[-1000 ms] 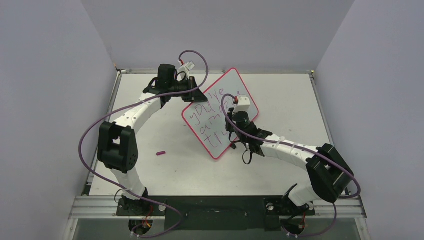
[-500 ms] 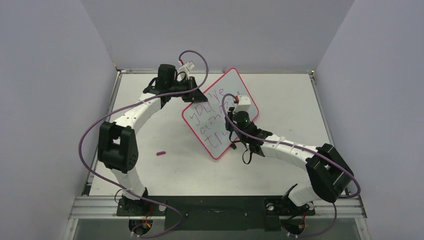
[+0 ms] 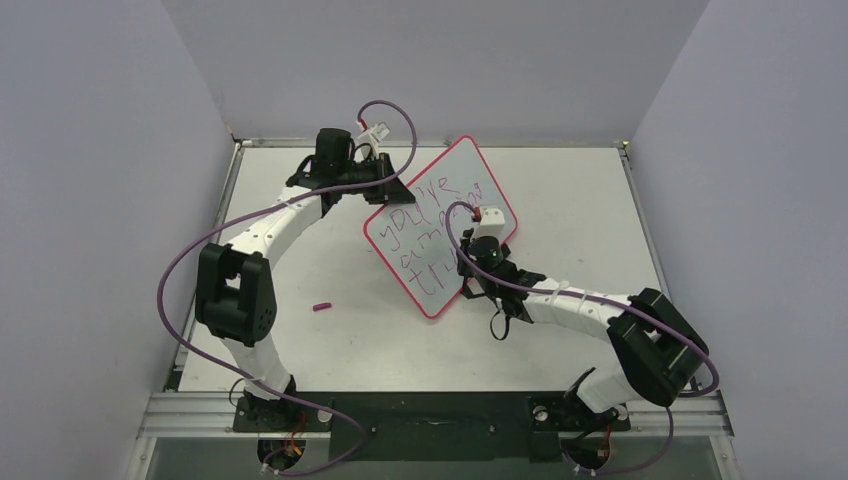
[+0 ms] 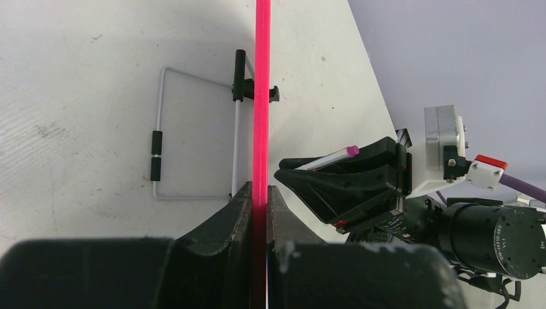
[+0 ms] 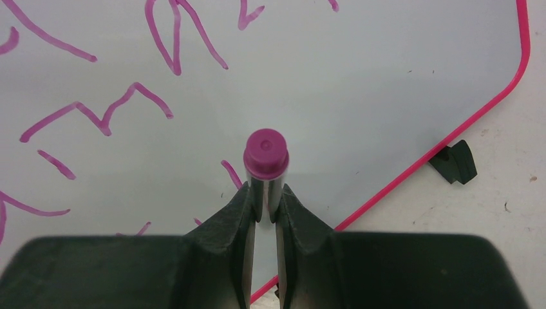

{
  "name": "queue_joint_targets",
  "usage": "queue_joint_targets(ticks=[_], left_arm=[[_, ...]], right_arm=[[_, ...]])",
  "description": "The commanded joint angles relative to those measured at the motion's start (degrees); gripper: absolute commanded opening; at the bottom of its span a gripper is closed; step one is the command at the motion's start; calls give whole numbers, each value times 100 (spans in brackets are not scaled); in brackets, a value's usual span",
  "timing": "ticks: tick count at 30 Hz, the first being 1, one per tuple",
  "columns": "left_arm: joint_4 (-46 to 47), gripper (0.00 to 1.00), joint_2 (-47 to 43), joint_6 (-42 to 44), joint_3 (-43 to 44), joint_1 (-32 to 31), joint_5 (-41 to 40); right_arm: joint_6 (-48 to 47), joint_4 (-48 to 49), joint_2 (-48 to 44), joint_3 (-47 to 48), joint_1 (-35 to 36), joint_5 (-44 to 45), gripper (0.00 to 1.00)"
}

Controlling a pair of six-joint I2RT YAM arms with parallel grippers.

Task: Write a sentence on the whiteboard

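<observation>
While left hand (image 4: 259, 195) clamps one whiteboard (image 3: 472, 172) by rim, right hand (image 5: 264, 195) clamps one marker (image 5: 265, 153); sentence (image 3: 424, 249) in three lines

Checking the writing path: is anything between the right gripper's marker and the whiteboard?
Nothing visible. The right gripper holds the marker pointed at the whiteboard, beside the sentence; the left gripper clamps the rim, off to one side.

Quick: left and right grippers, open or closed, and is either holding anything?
Left gripper: closed on the whiteboard, clamping its red rim.
Right gripper: closed on the marker.
</observation>
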Motion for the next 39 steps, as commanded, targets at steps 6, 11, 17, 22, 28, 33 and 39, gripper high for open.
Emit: queue_joint_targets(ticks=[6,11,17,22,28,33,39], left_arm=[[359,0,-419,-148,113,-44,321],[359,0,-436,-149,111,-40,320],[364,0,-426,-153,105,-40,320],[379,0,-437,-151,88,-40,325],[380,0,-429,-154,78,-40,326],[381,0,-441,-154,74,-40,316],[380,0,-436,-156,77,-40,316]], right_arm=[[88,79,-176,-47,19,-15,0],[-47,-111,-406,79,16,97,0],[-144,-327,-652,287,-4,148,0],[-178,-361,-611,582,-96,127,0],[-206,-367,-375,996,-397,-15,0],[-188,-337,-188,1276,-562,-162,0],[-52,-191,42,1351,-669,-349,0]])
